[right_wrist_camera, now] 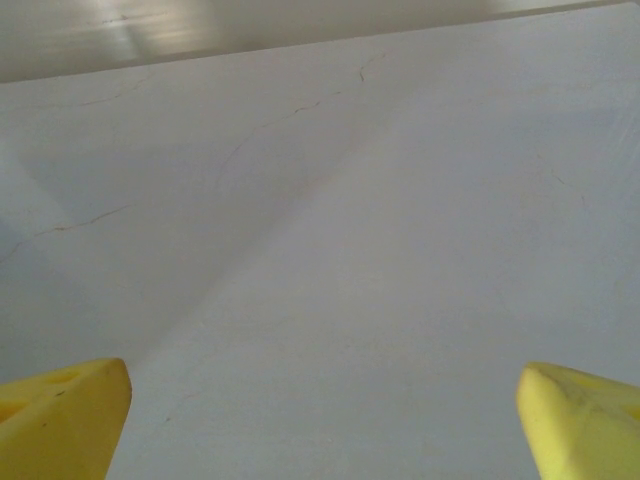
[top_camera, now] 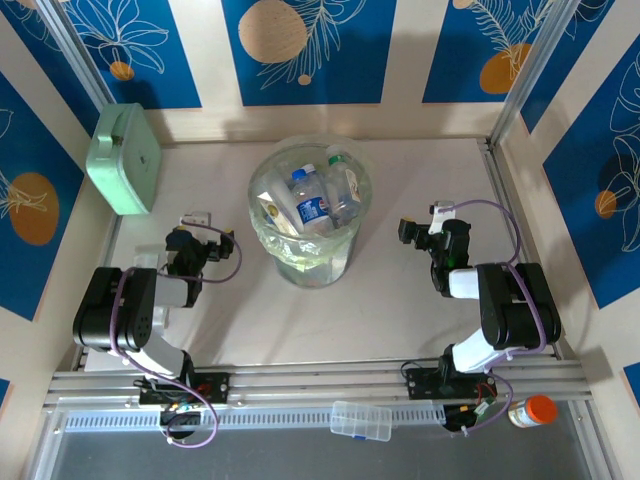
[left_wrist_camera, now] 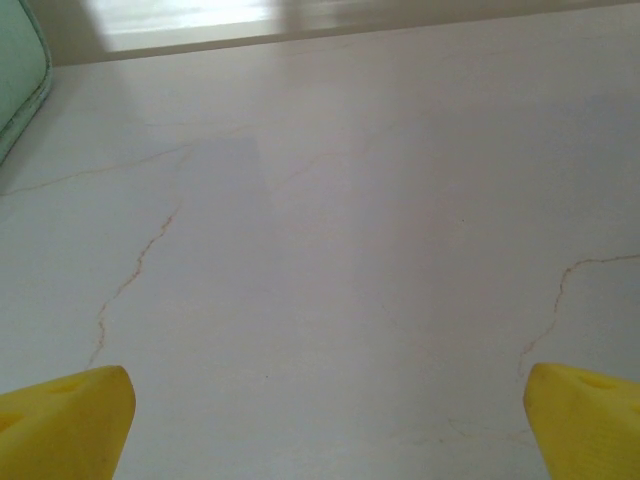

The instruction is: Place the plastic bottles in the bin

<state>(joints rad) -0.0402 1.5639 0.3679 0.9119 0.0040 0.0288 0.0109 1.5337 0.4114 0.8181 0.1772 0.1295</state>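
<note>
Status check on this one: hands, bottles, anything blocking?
Left hand open, empty, over bare table. Right hand the same. Bottles sit inside the bin. Green case far left, not blocking.

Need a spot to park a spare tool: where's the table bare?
Bare table between bin and right arm, and between bin and left arm; widest strip runs from bin to the near rail. Tighter at the far left, by the mint-green case. Bin itself holds plastic bottles.
</note>
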